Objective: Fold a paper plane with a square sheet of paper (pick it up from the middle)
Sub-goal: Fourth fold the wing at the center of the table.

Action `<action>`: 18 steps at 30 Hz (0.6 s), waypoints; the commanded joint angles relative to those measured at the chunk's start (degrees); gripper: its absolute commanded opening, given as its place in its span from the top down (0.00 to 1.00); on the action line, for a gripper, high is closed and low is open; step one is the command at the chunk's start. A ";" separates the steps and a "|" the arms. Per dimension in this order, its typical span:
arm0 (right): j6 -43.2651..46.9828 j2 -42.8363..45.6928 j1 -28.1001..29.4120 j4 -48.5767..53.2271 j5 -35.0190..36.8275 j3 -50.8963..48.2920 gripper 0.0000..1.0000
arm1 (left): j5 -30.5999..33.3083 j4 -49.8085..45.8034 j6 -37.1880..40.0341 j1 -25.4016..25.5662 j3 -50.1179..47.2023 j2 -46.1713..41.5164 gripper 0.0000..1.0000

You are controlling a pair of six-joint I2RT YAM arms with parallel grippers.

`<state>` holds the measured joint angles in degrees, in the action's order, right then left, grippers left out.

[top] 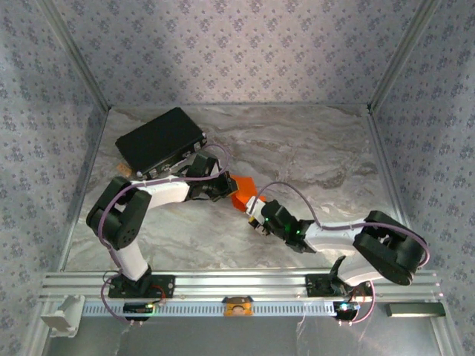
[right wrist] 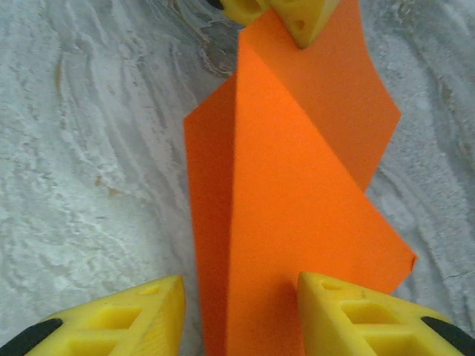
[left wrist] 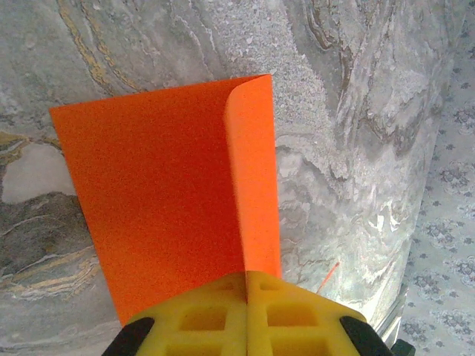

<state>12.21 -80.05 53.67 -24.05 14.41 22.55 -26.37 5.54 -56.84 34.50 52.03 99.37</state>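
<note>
- square sheet of paper (left wrist: 163, 200): bright orange, plain, partly folded. One flap is turned up and over along a lengthwise crease, so it stands as a ridge and does not lie flat.
- where: over the marble table (top: 312, 148), to the right of the black case (top: 159, 141) and nearer the arm bases than it. It is close to the case's near right corner but apart from it. Can't tell if any edge rests on the table.
- left gripper (left wrist: 246, 289): at the paper's end nearest the case. Its yellow fingers are pressed together, pinching the sheet's edge right at the crease.
- right gripper (right wrist: 239, 288): at the paper's end away from the case, facing the left gripper across the sheet. Jaws are spread and the ridge of the paper runs between the two yellow fingers (right wrist: 141, 315).
  - A sliver of table shows between that finger and the paper.
  - The other finger sits right at the paper's surface; contact can't be told. No clamp on the sheet.
- black case: flat, shut, lying at an angle on the table. The left arm's forearm passes just beside its near edge.
- walls beyond the case: pale patterned wallpaper with metal corner posts.
</note>
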 commanded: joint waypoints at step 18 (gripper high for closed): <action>3.03 -6.10 0.26 -0.99 6.36 4.44 0.69 | -1.97 -1.37 0.85 0.05 1.71 -0.80 0.93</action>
<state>15.92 -85.71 53.67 -25.91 18.81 25.50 -26.79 4.86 -56.82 34.50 52.05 99.37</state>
